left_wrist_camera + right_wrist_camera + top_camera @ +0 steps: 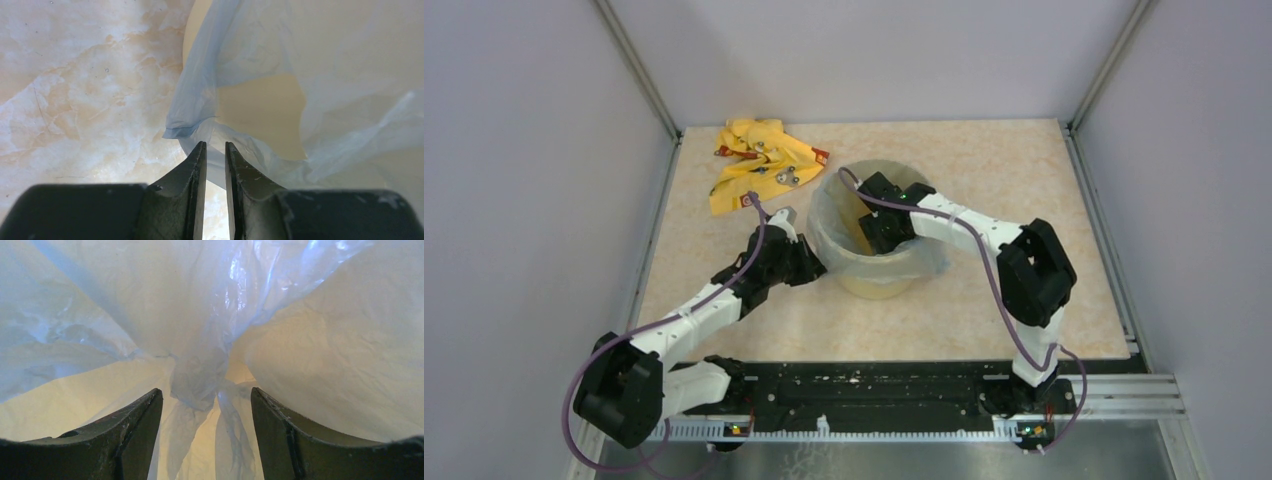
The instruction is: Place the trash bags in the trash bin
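- Trash bin [876, 284]: round, pale yellow, upright on the worktop [994, 170], roughly mid-worktop between the two arms.
- Trash bag [828, 216]: thin, translucent, pale blue-grey film. It is draped over the bin's mouth, with its edge hanging outside the rim on the left and right sides. The rest sinks down inside the bin.
- Left gripper [215, 145]: at the bin's left outer side, near the rim. Its jaws stand a narrow slit apart. The tips are at the hanging edge of the film, and pale film shows through the slit, but nothing is visibly clamped.
- Right gripper [206, 392]: reaching down inside the bin from the right. Its jaws are spread wide. A twisted bunch of the film sits in the gap between them, clear of both fingers [142, 430] and not gripped. The bin's pale yellow wall shows through the film all around.
- Yellow cloth [759, 160]: crumpled, with red and grey marks. It lies at the far left of the worktop, apart from the bin.
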`<control>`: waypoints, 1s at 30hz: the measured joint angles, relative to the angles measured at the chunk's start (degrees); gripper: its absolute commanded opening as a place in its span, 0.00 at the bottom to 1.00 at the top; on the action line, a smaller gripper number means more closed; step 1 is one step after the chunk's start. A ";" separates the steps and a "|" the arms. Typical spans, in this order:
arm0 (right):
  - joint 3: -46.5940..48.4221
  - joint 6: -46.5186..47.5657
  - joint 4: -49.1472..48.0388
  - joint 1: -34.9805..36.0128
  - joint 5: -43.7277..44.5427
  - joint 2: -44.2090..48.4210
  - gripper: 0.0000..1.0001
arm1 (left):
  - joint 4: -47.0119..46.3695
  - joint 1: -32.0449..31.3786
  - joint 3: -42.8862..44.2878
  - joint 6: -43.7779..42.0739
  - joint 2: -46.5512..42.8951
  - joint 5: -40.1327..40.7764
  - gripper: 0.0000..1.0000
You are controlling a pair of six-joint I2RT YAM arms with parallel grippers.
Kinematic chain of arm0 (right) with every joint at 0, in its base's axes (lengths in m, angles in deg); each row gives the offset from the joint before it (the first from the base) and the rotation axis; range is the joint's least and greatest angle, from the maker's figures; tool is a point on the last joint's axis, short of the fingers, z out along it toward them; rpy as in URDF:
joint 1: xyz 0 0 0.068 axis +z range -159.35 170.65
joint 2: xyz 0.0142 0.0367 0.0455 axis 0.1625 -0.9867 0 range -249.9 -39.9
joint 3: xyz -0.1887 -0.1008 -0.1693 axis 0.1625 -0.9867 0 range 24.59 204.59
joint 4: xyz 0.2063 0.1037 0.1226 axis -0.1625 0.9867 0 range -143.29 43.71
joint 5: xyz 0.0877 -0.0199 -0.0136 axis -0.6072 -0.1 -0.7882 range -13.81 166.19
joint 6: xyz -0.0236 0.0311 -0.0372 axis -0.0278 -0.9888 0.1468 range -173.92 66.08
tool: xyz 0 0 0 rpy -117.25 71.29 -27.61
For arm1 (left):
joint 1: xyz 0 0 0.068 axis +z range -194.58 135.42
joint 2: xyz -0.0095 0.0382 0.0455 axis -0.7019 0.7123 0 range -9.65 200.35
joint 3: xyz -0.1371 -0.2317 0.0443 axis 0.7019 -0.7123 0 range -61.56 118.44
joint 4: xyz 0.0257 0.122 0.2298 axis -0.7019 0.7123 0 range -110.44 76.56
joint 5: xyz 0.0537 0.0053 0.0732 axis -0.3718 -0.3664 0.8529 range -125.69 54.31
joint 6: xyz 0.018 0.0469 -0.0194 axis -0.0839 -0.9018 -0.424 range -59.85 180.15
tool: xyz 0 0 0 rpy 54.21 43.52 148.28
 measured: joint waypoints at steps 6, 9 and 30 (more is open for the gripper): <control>0.72 -0.42 0.96 0.00 0.37 0.85 0.66 | 0.33 -0.26 0.07 -0.20 0.00 0.04 0.28; 1.16 -0.63 1.62 0.00 0.50 1.29 0.66 | 0.37 -0.31 0.11 -0.37 0.00 0.07 0.29; 6.95 -0.92 5.77 0.52 0.98 10.78 0.72 | 7.15 -0.31 5.60 -2.58 -1.79 5.62 0.56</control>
